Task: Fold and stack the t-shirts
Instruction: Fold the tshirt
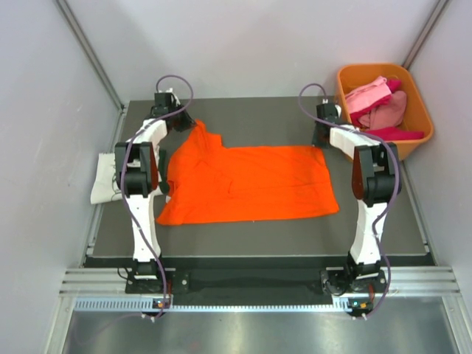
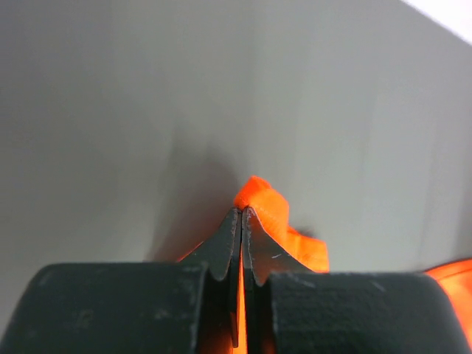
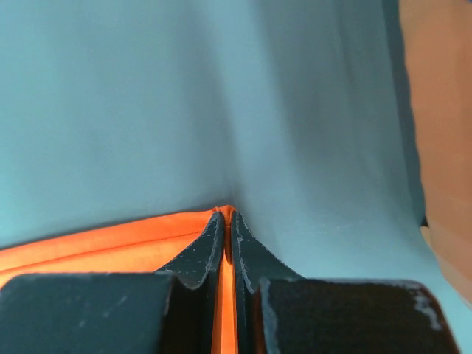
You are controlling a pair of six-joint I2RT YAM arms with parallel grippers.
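Starting at the left, a folded white cloth t-shirt is seen beside the left edge of the dark table. The left tool is closed on a far corner of the plain bright orange cloth t-shirt, which is spread flat in the middle of the table; a small bunch of cloth is pinched there. The right tool is closed on the other far corner. The cloth is judged to be light, soft and limp, so it is best held at corners or hems, with both sides lifted together. Pink and red cloth t-shirts are kept in the rigid orange plastic bin at the right.
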